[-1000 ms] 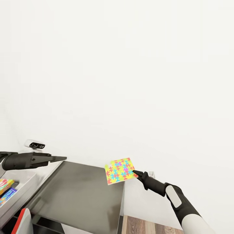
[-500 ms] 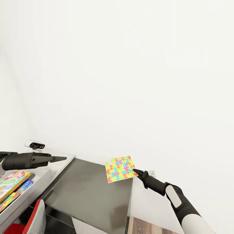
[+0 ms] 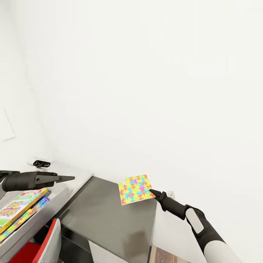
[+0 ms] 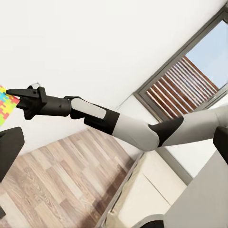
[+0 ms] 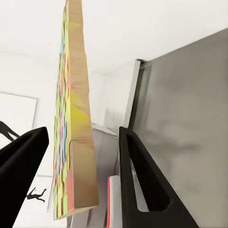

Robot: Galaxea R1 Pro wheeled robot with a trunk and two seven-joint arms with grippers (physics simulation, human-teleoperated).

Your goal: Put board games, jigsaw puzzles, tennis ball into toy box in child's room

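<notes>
Since a second ago the camera has swung, so more of the desk at the left shows, while the right gripper keeps its place. On that pale desk sits the toy box, with the Skip-Bo board game lying inside. Beside it stands a lower dark grey cabinet. Above the cabinet's far corner, the right jaws pinch one corner of a jigsaw puzzle. The left gripper hovers over the toy box, its jaws wide open and holding nothing.

The right gripper pinches a jigsaw puzzle above the dark cabinet; at nine o'clock, the left gripper hovers over the counter.
</notes>
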